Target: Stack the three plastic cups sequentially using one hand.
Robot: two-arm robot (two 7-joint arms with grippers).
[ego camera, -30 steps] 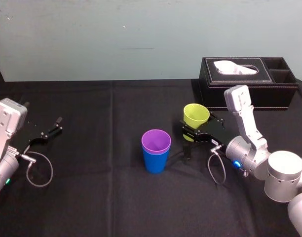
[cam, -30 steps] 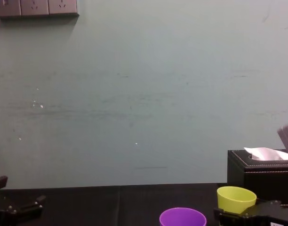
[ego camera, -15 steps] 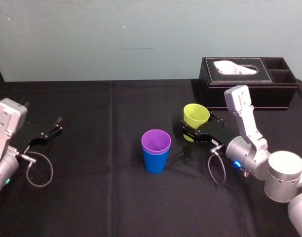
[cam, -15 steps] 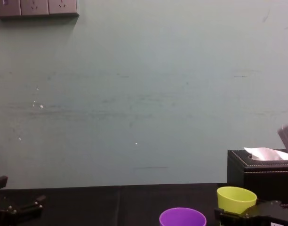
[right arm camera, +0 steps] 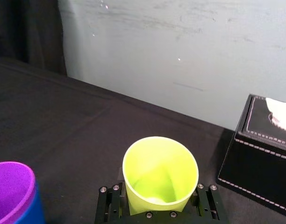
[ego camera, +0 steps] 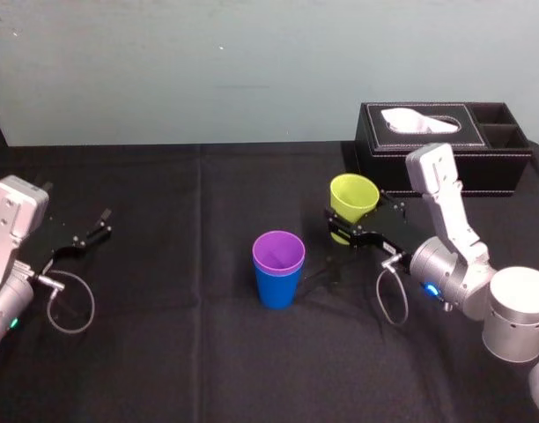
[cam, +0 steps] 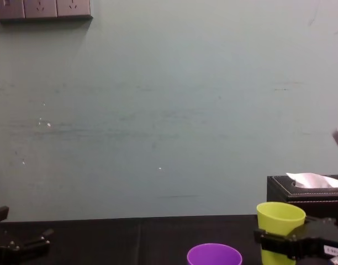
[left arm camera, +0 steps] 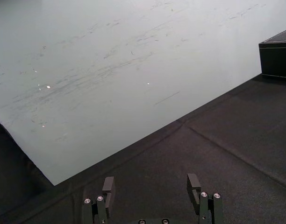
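Right pincer [ego camera: 349, 229], clamped on the yellow-green cup [ego camera: 353, 196], has lifted it, seemingly off the counter [ego camera: 164, 308], ready for stacking; left pincer [left arm camera: 151, 183] parked far left, apart.

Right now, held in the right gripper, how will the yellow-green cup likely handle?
The yellow-green cup looks empty, so probably light. Its smooth tapered wall may slip through the right gripper. Narrower at the base, it could tip if nudged.
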